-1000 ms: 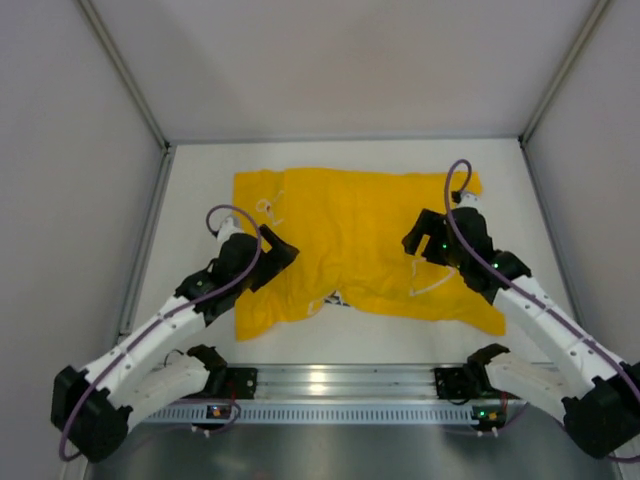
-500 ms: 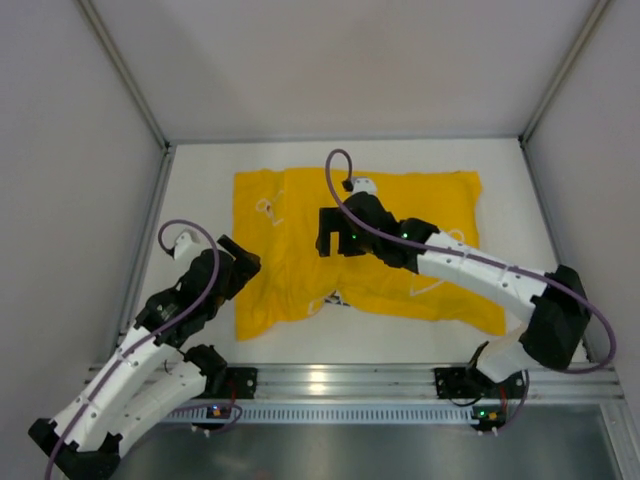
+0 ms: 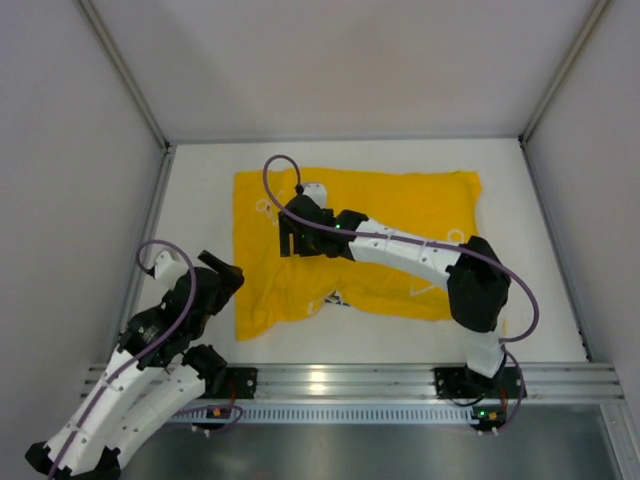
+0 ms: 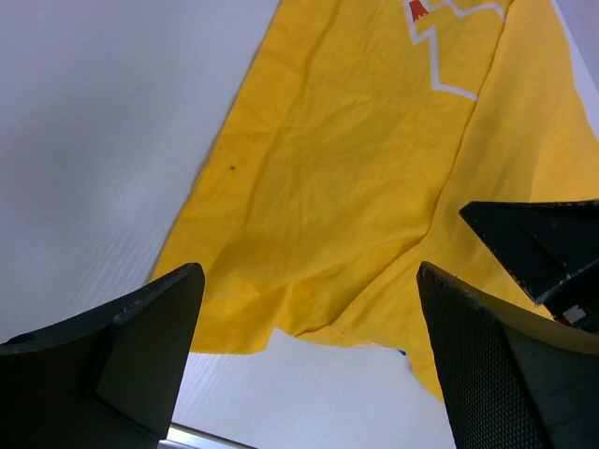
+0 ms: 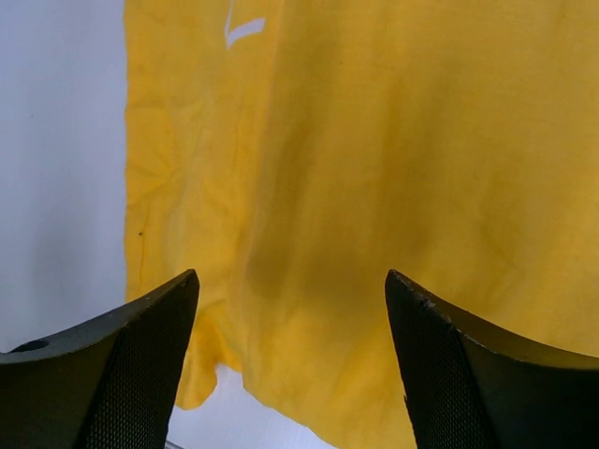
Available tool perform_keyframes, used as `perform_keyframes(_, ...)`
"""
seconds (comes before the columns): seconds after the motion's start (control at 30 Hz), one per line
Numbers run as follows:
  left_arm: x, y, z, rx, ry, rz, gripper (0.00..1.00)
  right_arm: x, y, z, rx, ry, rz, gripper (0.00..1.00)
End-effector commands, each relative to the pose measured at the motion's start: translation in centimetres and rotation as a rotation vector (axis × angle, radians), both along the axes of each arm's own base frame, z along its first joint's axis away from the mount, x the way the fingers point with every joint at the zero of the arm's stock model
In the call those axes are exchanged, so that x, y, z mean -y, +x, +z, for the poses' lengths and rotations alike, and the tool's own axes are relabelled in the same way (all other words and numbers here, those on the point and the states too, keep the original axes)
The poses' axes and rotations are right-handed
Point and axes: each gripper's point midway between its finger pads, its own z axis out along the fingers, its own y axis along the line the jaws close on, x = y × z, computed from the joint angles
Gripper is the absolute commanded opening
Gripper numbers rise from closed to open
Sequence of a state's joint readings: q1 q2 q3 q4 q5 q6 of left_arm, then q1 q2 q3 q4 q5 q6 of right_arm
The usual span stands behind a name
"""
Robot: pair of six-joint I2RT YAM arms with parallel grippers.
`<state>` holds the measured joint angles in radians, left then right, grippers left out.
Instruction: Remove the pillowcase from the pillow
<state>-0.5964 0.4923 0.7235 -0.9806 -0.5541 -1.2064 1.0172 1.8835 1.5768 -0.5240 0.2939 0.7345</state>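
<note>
The yellow pillowcase [image 3: 380, 225] lies spread and wrinkled on the white table, with white outline prints [image 4: 440, 65] near its left end. No pillow shows; only yellow cloth is in view. My right gripper [image 3: 290, 240] reaches far across to the cloth's upper left part. It hovers open over the fabric [image 5: 374, 168] near the cloth's left edge, with nothing between its fingers [image 5: 122, 365]. My left gripper [image 3: 224, 273] is open beside the pillowcase's lower left corner [image 4: 234, 318], off the cloth. It holds nothing, and the right gripper [image 4: 538, 243] shows at its right.
Grey enclosure walls [image 3: 90, 150] stand on three sides. A metal rail [image 3: 330, 385] with the arm bases runs along the near edge. Bare white table [image 3: 200, 190] borders the cloth on the left, and a strip [image 3: 350, 345] lies in front of it.
My right arm has swung from the cloth's right side across to its upper left. My left arm has drawn back toward the lower left, off the pillowcase.
</note>
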Motion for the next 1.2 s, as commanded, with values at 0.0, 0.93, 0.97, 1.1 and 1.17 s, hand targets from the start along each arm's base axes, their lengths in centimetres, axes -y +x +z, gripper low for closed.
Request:
perform_keyframes(0.0, -1.2, -0.6, 0.8, 0.020, 0.019, 0.032, 0.99, -0.8, 0.1, 0.7, 0.038, -0.067, -0.052, 0.77)
perform_keyframes(0.93, -0.8, -1.1, 0.0, 0.008, 0.002, -0.002, 0.99, 4.8, 0.9, -2.2, 0.122, -0.423, -0.192, 0.31)
perform_keyframes(0.97, -0.7, -1.0, 0.1, 0.005, 0.006, -0.007, 0.99, 5.0, 0.8, -2.2, 0.122, -0.420, -0.199, 0.26)
perform_keyframes(1.1, 0.1, -0.7, -0.1, -0.034, 0.028, -0.049, 0.99, 6.0, 0.4, -1.9, 0.120, -0.424, -0.204, 0.24)
perform_keyframes(1.17, 1.4, 0.2, -0.1, -0.055, 0.065, -0.115, 0.99, 6.5, 0.1, -1.6, 0.121, -0.418, -0.214, 0.24)
